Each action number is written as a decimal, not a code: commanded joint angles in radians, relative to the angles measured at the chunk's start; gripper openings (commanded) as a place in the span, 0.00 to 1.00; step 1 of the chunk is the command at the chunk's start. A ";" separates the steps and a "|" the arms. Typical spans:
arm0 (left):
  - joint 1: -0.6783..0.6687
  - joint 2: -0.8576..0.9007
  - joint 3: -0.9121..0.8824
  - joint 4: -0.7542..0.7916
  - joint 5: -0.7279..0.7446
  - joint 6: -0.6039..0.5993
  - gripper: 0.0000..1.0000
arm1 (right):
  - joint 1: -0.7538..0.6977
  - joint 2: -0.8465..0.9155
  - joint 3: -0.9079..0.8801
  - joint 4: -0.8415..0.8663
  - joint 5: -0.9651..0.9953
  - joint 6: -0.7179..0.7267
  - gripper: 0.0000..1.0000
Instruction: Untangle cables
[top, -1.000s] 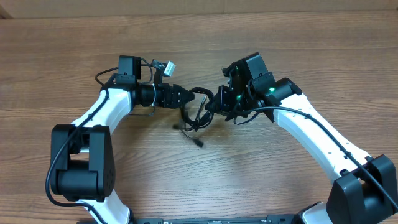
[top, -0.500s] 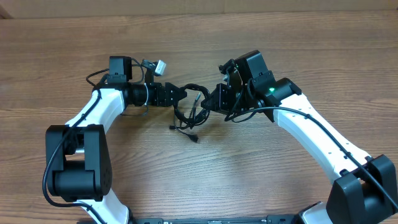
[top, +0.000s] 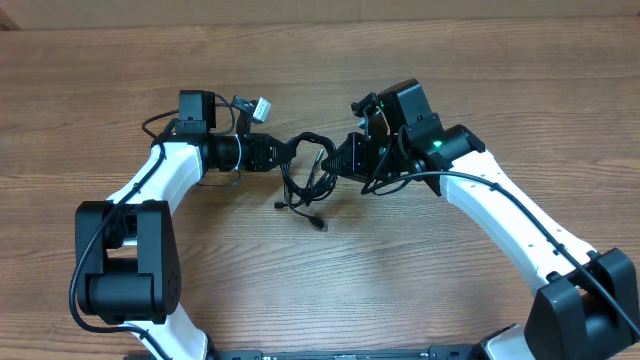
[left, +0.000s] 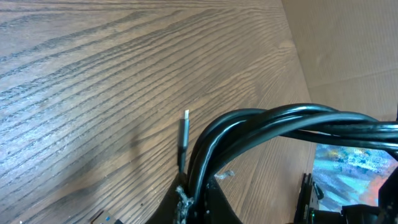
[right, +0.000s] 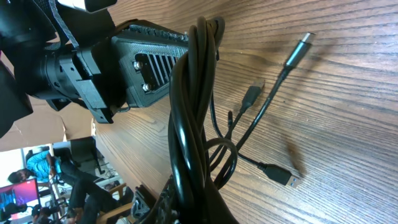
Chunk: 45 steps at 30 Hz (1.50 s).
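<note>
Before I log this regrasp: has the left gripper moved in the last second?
Yes. Overhead, the left gripper shifted slightly toward the picture's left, judged against the back edge of the table.

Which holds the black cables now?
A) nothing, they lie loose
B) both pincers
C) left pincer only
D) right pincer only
B: the cables stretch between the left pincer and the right pincer, each shut on the bundle.
</note>
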 joint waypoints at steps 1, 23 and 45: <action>0.001 -0.011 0.010 0.002 -0.010 -0.014 0.04 | -0.010 -0.006 -0.001 0.009 -0.027 0.021 0.04; 0.102 -0.011 0.010 -0.072 0.011 -0.309 0.04 | -0.210 -0.006 -0.003 -0.125 -0.080 -0.139 1.00; 0.164 -0.011 0.009 -0.070 0.202 -0.848 0.04 | 0.018 -0.006 -0.304 0.417 0.153 -0.078 0.75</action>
